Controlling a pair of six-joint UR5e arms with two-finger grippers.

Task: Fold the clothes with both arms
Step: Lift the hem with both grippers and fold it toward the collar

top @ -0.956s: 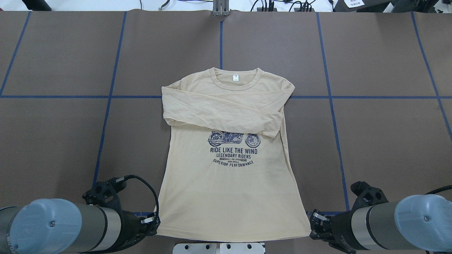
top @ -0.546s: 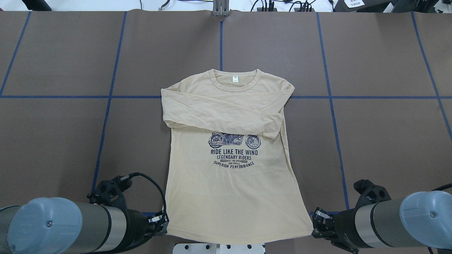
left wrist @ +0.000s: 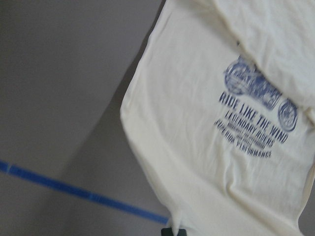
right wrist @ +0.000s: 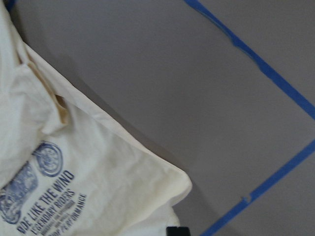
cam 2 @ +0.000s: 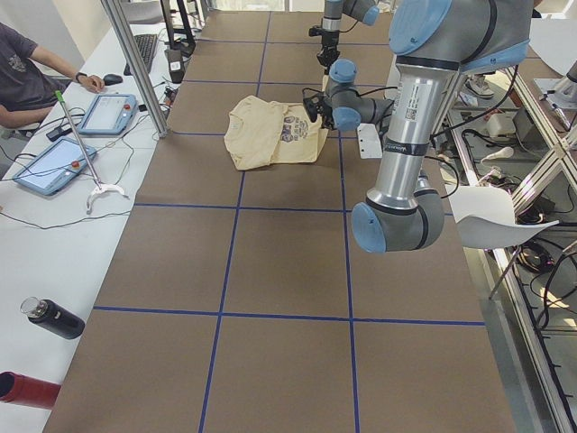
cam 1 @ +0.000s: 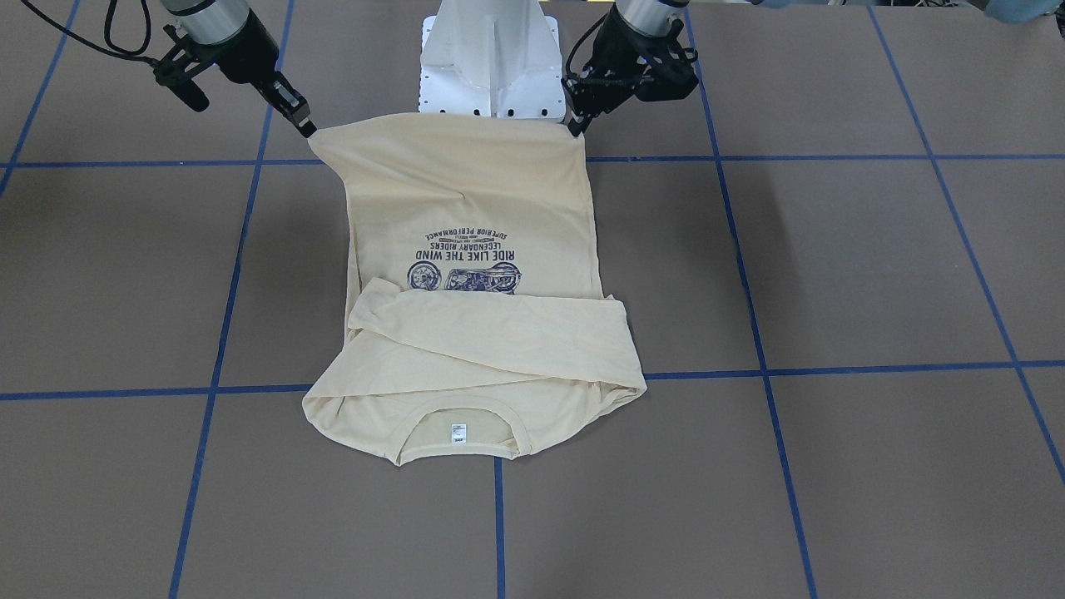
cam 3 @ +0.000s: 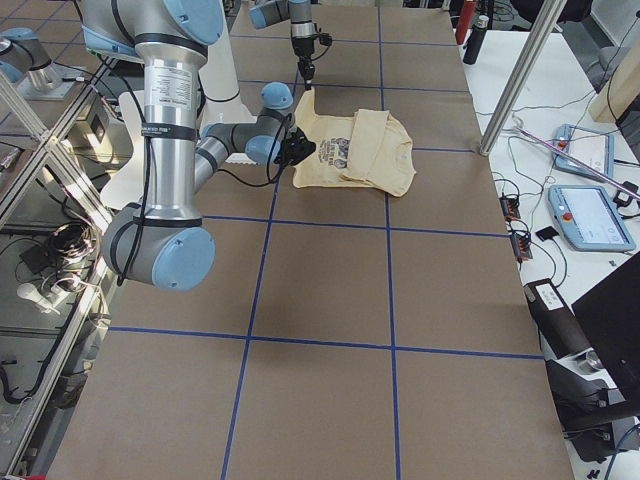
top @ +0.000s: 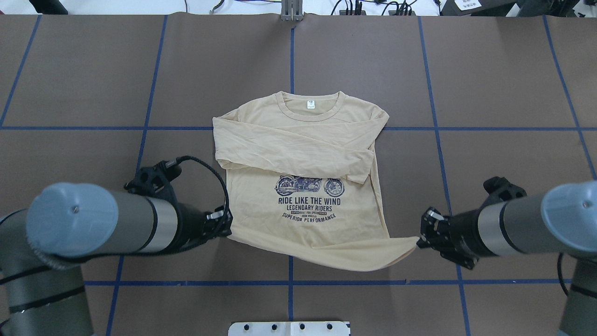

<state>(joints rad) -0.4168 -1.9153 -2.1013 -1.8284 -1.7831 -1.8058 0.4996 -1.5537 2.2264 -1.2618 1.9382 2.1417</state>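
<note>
Now, L pincer (top: 227,229) and R pincer (top: 422,237) each clamp a hem corner of the T-shirt (top: 298,235), hem raised off the worktop (top: 70,70), prob. to carry it over toward the collar. Shirt sits mid-worktop, sleeves (top: 289,149) crossed on chest. Print (top: 308,201): "RIDE LIKE THE WIND, LEGENDARY RIDERS, SUPERIOR PERFORMANCE"; neck tag (top: 310,104) unreadable.

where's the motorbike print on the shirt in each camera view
Front-facing: print centre, upside down.
Overhead: centre.
Left side: top, far off.
Right side: top.
Left wrist: right half.
Right wrist: bottom left corner.
Landmark: the folded sleeve of the shirt lies beside the motorbike in every view.
</note>
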